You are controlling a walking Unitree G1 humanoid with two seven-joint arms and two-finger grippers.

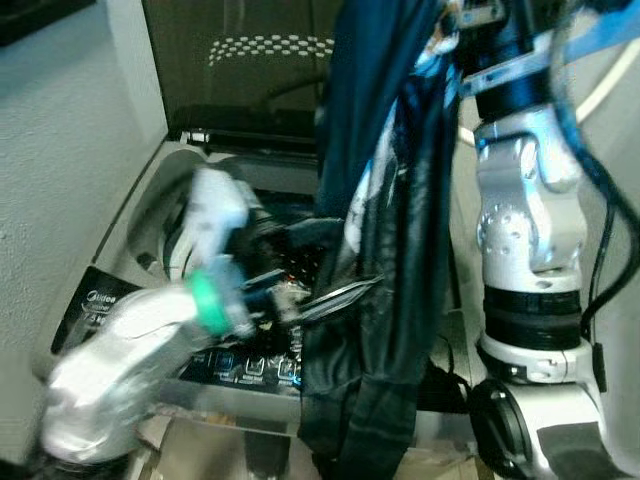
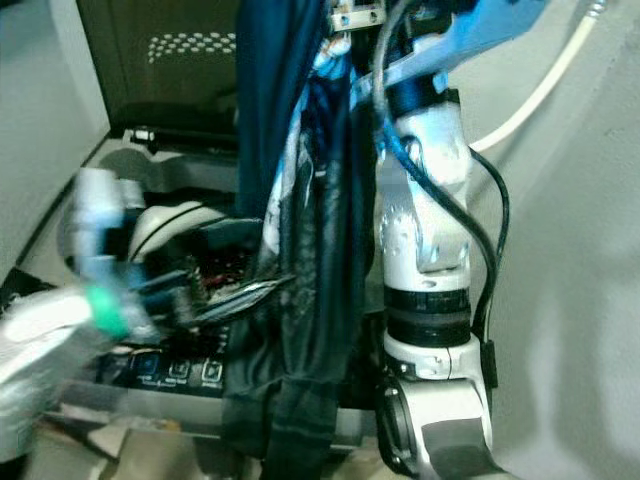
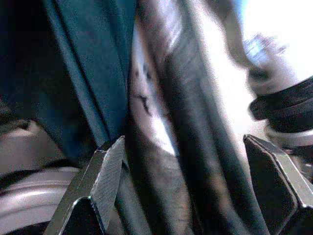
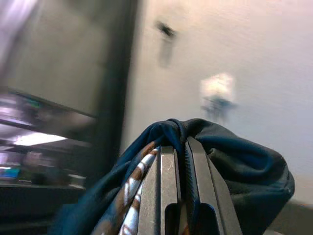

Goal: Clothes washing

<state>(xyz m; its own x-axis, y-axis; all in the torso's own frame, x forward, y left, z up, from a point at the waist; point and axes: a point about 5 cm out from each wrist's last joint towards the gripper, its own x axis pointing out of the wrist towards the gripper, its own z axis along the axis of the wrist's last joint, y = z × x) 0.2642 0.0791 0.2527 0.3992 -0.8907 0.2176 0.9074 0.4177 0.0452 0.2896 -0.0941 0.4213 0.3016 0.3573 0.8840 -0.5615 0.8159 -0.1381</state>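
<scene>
Two grippers are engaged over a top-loading washing machine (image 1: 150,215) whose lid (image 1: 240,60) stands raised against the rear. Right arm (image 1: 525,230) is lifted high at the right of the head views, and its gripper (image 4: 183,161) is clamped onto a fold of a dark blue garment (image 1: 385,200); the right wrist view shows the two black fingers pressed close together with blue cloth and a strip of brown-and-white patterned fabric bunched over their tips. From that hold the garment hangs in a long vertical drape in front of the machine, its lower end reaching below the front edge of the control panel (image 1: 245,368), which shows lit blue buttons. Left arm (image 1: 150,340), blurred by motion and marked by a green band at the wrist, reaches in from the lower left toward the hanging cloth above the drum opening. Left gripper (image 3: 195,161) has its fingers (image 3: 105,171) spread wide apart, one on each side of the hanging folds in the left wrist view; whether either finger touches the fabric cannot be determined from the blur. A white hose (image 2: 540,90) runs along the wall behind the right arm, and black cable (image 2: 490,240) loops beside that arm.
</scene>
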